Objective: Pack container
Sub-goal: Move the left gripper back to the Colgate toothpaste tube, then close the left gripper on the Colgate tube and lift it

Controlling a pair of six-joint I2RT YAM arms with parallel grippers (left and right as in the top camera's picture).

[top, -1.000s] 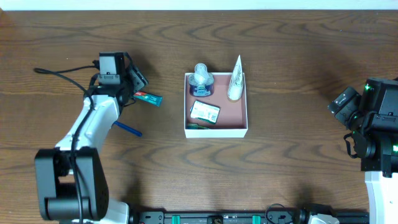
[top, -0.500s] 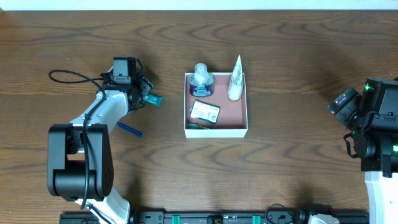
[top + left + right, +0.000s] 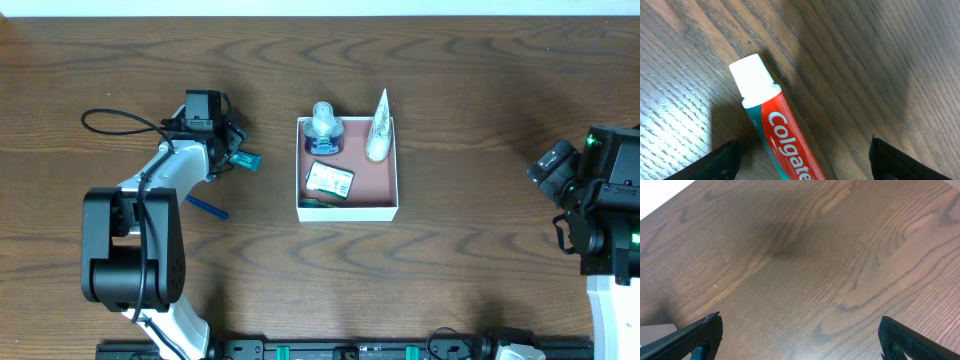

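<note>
The container point(image 3: 394, 178) is a shallow square box with white walls and a pink-brown inside, at the table's middle. In it are a clear bottle on a purple base point(image 3: 324, 127), a white tube point(image 3: 378, 130), a white printed packet point(image 3: 329, 180) and a green item at the front left corner point(image 3: 316, 203). A red Colgate toothpaste tube point(image 3: 785, 140) with a white cap lies on the table left of the box point(image 3: 243, 158). My left gripper point(image 3: 802, 162) is open, its fingers either side of the tube point(image 3: 222, 150). My right gripper point(image 3: 800, 340) is open and empty at the far right point(image 3: 560, 165).
A blue pen-like stick point(image 3: 208, 207) lies on the wood in front of the left gripper, left of the box. A black cable point(image 3: 110, 118) loops behind the left arm. The table's far edge meets a white wall.
My left arm lowered its gripper over the toothpaste tube; since half a second ago it has barely moved. The right arm and the box contents are unchanged.
</note>
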